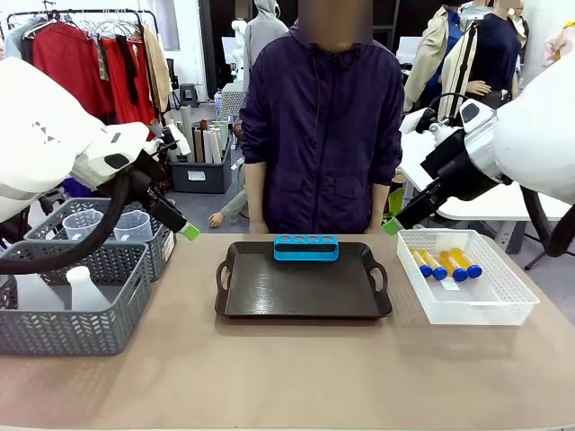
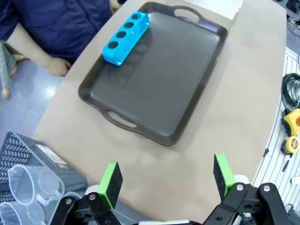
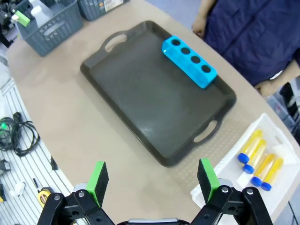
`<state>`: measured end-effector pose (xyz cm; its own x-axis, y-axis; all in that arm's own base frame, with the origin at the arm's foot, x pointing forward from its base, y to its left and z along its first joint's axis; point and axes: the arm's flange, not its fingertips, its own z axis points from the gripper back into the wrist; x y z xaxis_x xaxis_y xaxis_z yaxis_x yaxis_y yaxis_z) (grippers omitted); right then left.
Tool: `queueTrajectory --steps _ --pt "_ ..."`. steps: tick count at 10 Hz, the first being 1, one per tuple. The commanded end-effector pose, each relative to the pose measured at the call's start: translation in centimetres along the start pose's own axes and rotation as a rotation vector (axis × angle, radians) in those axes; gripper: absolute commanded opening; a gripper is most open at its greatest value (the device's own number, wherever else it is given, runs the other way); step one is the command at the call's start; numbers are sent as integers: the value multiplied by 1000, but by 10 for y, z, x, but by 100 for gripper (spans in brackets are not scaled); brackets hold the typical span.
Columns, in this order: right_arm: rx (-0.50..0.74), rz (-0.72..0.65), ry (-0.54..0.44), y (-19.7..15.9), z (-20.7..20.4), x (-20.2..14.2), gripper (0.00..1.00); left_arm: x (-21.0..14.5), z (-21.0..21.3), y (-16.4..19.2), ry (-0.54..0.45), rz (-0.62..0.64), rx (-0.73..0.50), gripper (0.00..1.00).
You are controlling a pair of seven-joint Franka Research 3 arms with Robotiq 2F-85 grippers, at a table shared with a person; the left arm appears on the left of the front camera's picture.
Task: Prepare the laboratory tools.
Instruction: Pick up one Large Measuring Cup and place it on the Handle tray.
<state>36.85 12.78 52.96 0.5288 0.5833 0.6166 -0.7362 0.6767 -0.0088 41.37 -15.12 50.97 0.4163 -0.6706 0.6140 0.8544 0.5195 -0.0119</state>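
Note:
Several amber test tubes with blue caps lie in the white lattice basket at the right. Clear measuring jugs stand in the far grey basket at the left. Two white plastic bottles sit in the near grey basket. My left gripper hangs open above the table beside the jug basket. Over the white basket's far left corner, my right gripper is open and holds nothing.
A dark handled tray lies mid-table with a blue four-hole tube rack at its far edge. A person in a dark jacket stands at the far side. Bare tabletop lies in front of the tray.

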Motion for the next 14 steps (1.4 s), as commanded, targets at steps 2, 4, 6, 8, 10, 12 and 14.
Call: queueTrajectory --steps 2,4,6,8,10,12,14 --pt "11 1 8 2 -2 0 100 -3 1 4 4 14 -2 100" --pt "4 2 7 2 -1 0 100 -2 1 2 8 6 6 100" --pt "89 26 -28 0 18 16 100 17 22 0 -34 -25 19 100" --pt "145 68 -45 -1 41 29 100 33 39 -2 -96 -52 11 100" --pt "139 72 -83 -5 60 39 100 44 48 3 -125 -72 0 100" --pt "125 67 -108 -16 80 47 100 56 59 11 -154 -70 -15 100" --pt "97 54 -137 -29 98 51 100 62 74 18 -174 -78 2 100"
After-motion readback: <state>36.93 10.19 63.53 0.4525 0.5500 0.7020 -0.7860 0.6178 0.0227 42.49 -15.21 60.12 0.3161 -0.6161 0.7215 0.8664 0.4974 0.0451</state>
